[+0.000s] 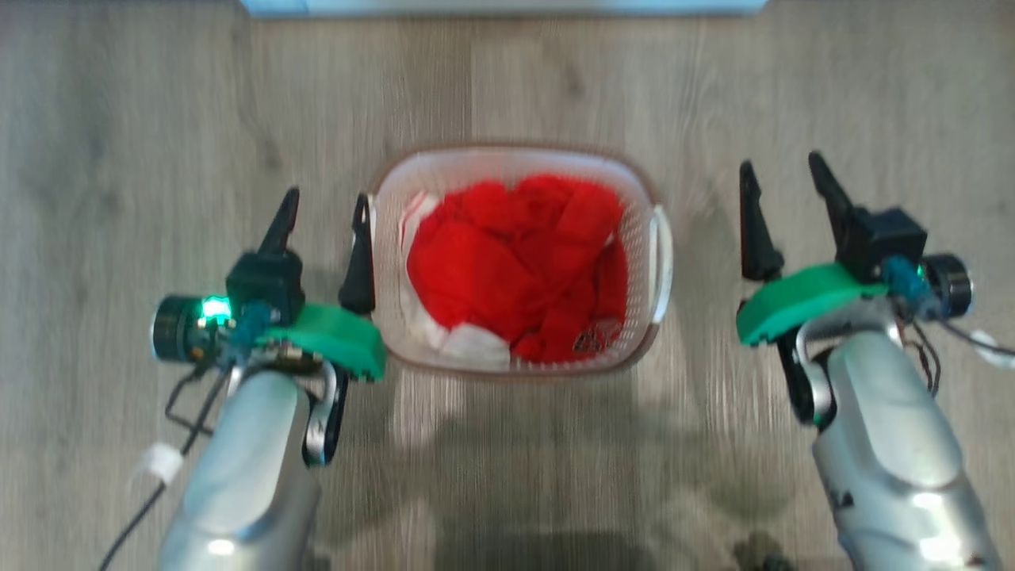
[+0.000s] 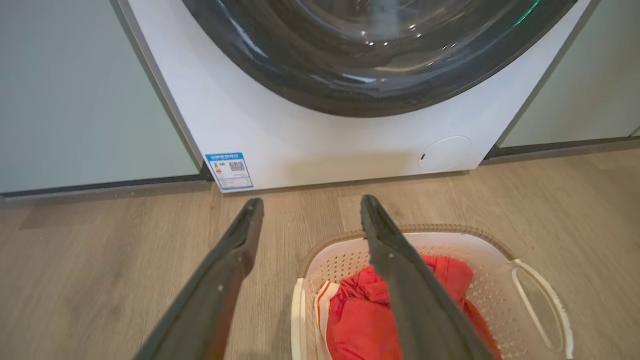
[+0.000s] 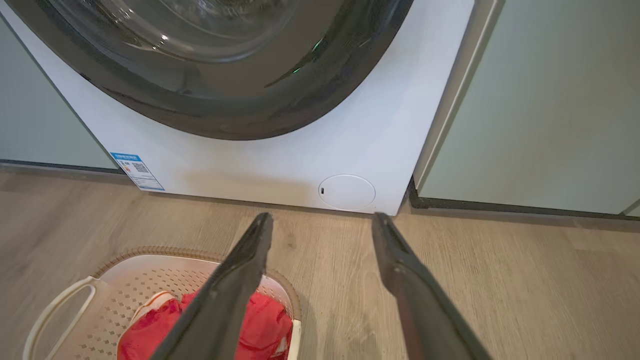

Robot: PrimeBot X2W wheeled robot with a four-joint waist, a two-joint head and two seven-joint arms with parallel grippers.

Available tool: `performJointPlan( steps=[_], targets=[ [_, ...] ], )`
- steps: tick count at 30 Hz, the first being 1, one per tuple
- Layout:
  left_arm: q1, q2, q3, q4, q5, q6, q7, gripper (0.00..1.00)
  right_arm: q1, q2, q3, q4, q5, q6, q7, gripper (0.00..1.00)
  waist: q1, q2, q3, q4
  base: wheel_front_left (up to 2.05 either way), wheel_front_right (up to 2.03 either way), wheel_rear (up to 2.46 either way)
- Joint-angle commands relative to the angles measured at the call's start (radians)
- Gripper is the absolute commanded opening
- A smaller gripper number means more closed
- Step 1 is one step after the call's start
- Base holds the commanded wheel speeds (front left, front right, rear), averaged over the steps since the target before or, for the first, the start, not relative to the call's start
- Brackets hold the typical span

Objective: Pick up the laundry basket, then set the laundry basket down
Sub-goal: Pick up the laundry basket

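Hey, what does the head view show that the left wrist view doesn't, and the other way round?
Head view: the right gripper, open, standing clear of the right handle of the laundry basket, which is seen whole from above.

Left wrist view: the washing machine with its dark round door, blue label and round hatch, with pale cabinet panels on either side.

Both: the laundry basket with the red cloth in it, the wooden floor, and the left gripper, open, at the basket's left side.
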Motion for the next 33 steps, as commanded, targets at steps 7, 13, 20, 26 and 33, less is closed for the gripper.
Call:
performJointPlan(
  steps=[7, 13, 20, 26, 33],
  targets=[
    [-0.135, 0.006, -0.013, 0.112, -0.048, 0.001, -0.008, 1.0, -0.105, -0.006, 0.006, 0.075, -0.006, 0.003, -0.012, 1.0, -0.0004, 0.0, 0.202, 0.025, 0.0, 0.0, 0.0],
    [-0.218, 0.006, -0.055, 0.216, -0.086, -0.001, -0.008, 1.0, -0.157, -0.008, 0.006, 0.153, -0.01, 0.003, -0.012, 1.0, -0.0004, 0.0, 0.281, 0.039, 0.0, 0.0, 0.0],
    [-0.289, 0.006, -0.089, 0.312, -0.13, 0.002, -0.008, 1.0, -0.196, -0.011, 0.004, 0.22, -0.009, 0.003, -0.012, 1.0, -0.0004, 0.0, 0.35, 0.057, 0.0, 0.0, 0.0],
    [-0.347, 0.006, -0.123, 0.403, -0.156, 0.004, -0.008, 1.0, -0.212, -0.011, 0.007, 0.237, -0.008, 0.003, -0.012, 1.0, -0.0004, 0.0, 0.395, 0.072, 0.0, 0.0, 0.0],
    [-0.406, 0.006, -0.159, 0.462, -0.191, 0.012, -0.008, 1.0, -0.21, -0.009, 0.018, 0.238, -0.01, 0.003, -0.012, 1.0, -0.0004, 0.0, 0.441, 0.084, 0.0, 0.0, 0.0]
  ],
)
